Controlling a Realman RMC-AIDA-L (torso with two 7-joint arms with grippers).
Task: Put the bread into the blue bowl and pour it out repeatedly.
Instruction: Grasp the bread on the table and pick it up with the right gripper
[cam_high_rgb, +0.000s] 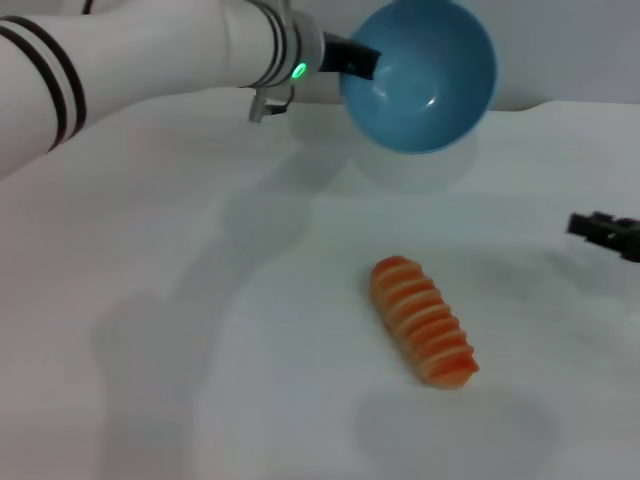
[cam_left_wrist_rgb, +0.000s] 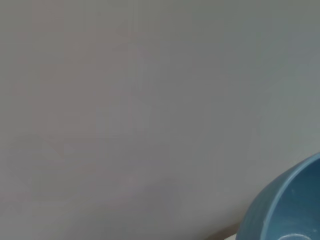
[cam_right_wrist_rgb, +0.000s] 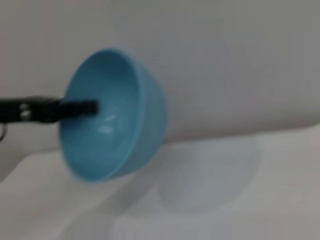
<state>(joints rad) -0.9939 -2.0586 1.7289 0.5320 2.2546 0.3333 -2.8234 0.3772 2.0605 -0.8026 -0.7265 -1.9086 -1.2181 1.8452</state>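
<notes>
Above the table, far side: the left gripper (cam_high_rgb: 362, 60) clamped the rim of the round, deep, glossy light-blue bowl (cam_high_rgb: 425, 75), holding it in the air, tipped on its side with the hollow facing the robot.
Bowl inside: smooth, plain and shiny, with nothing in it; the right wrist view showed a black finger (cam_right_wrist_rgb: 80, 107) reaching over the rim into the blue bowl (cam_right_wrist_rgb: 112, 115).
Bowl edge: the left wrist view caught only a curved piece of the bowl (cam_left_wrist_rgb: 287, 210) against a plain grey wall.
Bread: the elongated ridged loaf (cam_high_rgb: 422, 320), orange-red with pale cream stripes, lay flat on the white tabletop (cam_high_rgb: 200, 380), near the middle, well apart from the bowl, its length running diagonally.
Open room: bare white surface lay on every side of the loaf.
Right edge: the black right gripper (cam_high_rgb: 605, 232) sat low at the table's right side, near no object; whether it was wide or narrow could not be told.
Left arm: white with black bands and a green light (cam_high_rgb: 298, 70) at the wrist.
</notes>
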